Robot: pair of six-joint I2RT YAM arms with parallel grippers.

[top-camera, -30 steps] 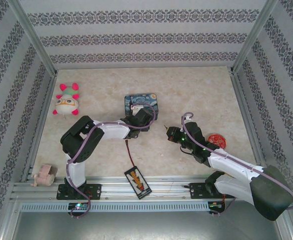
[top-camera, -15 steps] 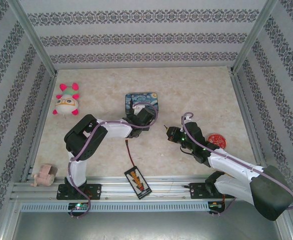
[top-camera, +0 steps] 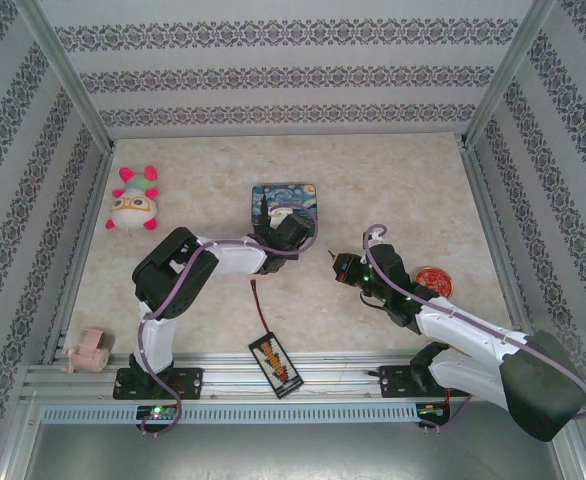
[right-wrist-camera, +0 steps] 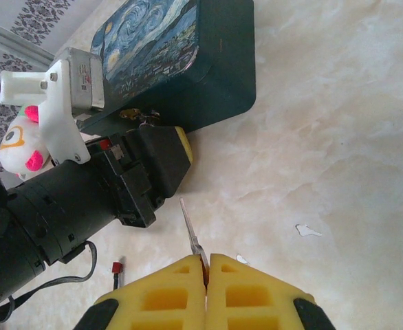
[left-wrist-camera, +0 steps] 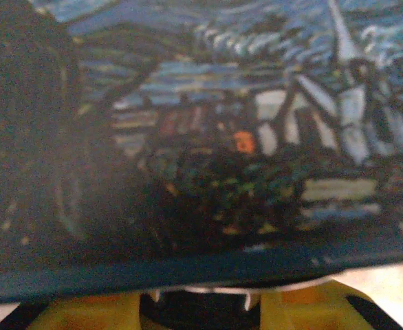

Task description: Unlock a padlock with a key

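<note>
the right pincer [right-wrist-camera: 206,261] is clenched on a thin silvery key [right-wrist-camera: 192,227], its blade pointing ahead out of the yellow fingertips. a little beyond the blade tip is the left pincer [right-wrist-camera: 181,146], tucked against the side of the blue-and-yellow starry-night painted tin [right-wrist-camera: 219,75]. in the left wrist view it seems to grip the tiny dark padlock [left-wrist-camera: 200,308] with its silvery shackle, though the blur leaves that unsure. both are over the middle of the pale marbled surface [right-wrist-camera: 339,137]. the step in hand looks like closing the left pincer on the lock while the key stays still. next, the blade must line up with the keyhole, which i cannot make out, while the lock is held steady.
</note>
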